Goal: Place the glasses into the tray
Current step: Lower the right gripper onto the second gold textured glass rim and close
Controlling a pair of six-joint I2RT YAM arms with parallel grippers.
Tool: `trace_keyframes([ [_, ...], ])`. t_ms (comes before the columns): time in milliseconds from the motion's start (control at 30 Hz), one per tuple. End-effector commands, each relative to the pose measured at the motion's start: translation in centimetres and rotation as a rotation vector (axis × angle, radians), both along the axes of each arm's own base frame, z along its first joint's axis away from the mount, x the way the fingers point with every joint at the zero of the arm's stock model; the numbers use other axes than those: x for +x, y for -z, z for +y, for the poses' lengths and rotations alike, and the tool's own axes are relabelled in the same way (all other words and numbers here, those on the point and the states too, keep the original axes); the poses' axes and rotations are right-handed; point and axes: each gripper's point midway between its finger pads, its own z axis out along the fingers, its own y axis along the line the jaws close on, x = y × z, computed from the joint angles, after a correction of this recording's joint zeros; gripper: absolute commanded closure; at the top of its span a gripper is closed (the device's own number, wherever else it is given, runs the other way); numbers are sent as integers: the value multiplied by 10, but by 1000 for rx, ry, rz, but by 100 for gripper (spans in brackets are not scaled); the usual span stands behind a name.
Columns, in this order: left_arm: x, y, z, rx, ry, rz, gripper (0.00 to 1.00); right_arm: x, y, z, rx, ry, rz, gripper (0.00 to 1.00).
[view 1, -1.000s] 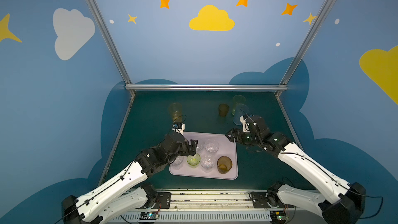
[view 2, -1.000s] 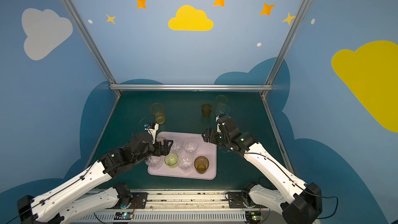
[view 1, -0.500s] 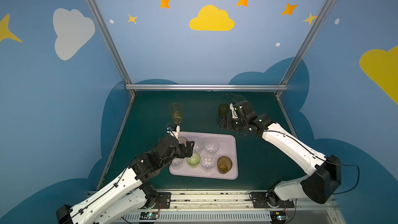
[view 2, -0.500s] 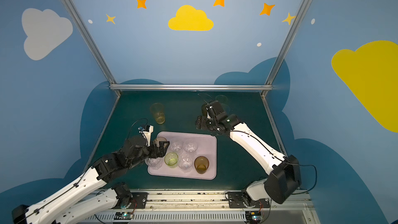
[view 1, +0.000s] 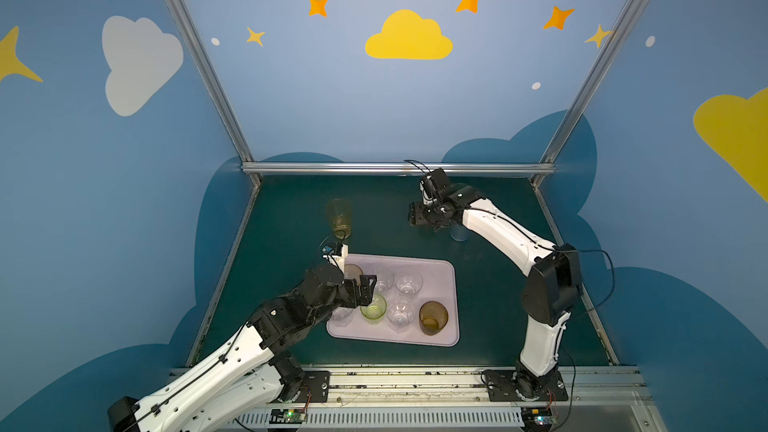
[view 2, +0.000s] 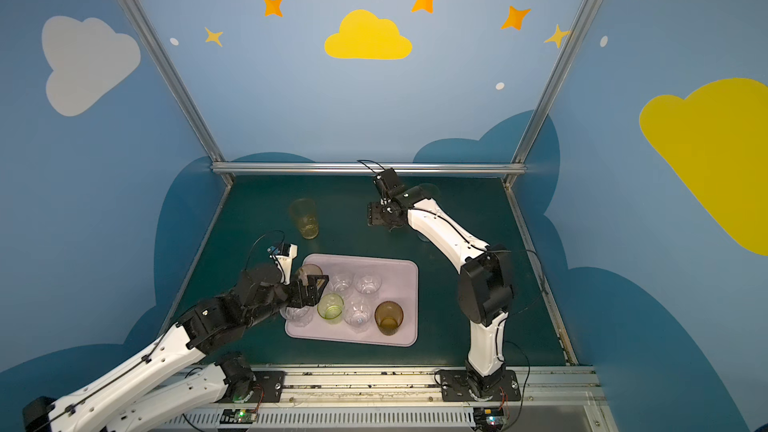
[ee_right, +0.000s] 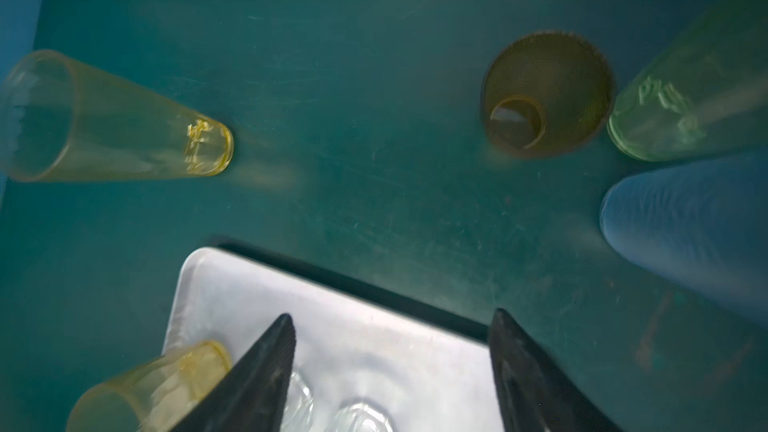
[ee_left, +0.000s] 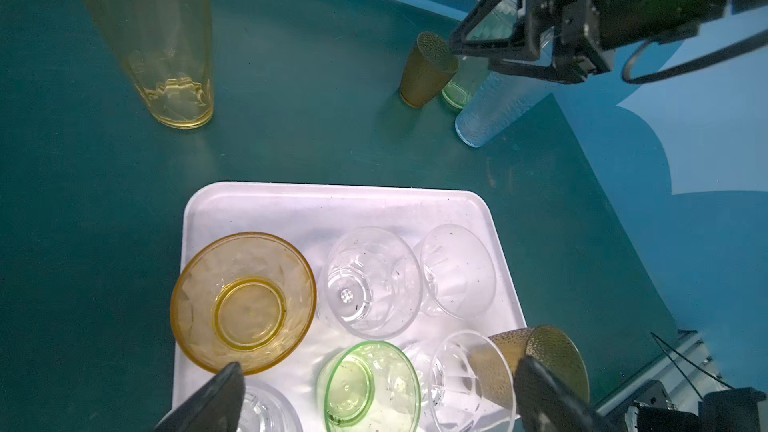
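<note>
Right tool (ee_right: 392,315), spread and empty, hovers by the far brown glass (ee_right: 544,93), likely light, slick and breakable, best pinched across its rim.

Seven glasses (view 1: 373,307) stand in tray (view 1: 441,284); four outside.

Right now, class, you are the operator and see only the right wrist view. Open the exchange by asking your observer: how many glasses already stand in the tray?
Observer: Seven, all upright in the tray: the orange glass, four clear glasses, a short green glass and a brown glass.
Operator: Where is the other arm?
Observer: The left gripper hangs open above the tray, between the orange glass and the short green glass, holding nothing.
</note>
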Motion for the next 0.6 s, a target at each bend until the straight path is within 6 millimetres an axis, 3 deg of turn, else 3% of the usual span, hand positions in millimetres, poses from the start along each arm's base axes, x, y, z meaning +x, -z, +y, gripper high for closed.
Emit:
trace_keyframes([
  [0,-3,-3,-5,-38,29,-4,0,12,-5,-1,-10,-19,-11,37],
  [167,-4,-2,-5,-39,35,-2,0,32,5,-3,-22,-11,6,42],
  [400,-5,1,-8,-45,45,9,0,54,23,-7,-42,-11,15,59],
  [567,-5,3,-9,-42,44,18,0,65,30,-12,-76,-19,3,62],
])
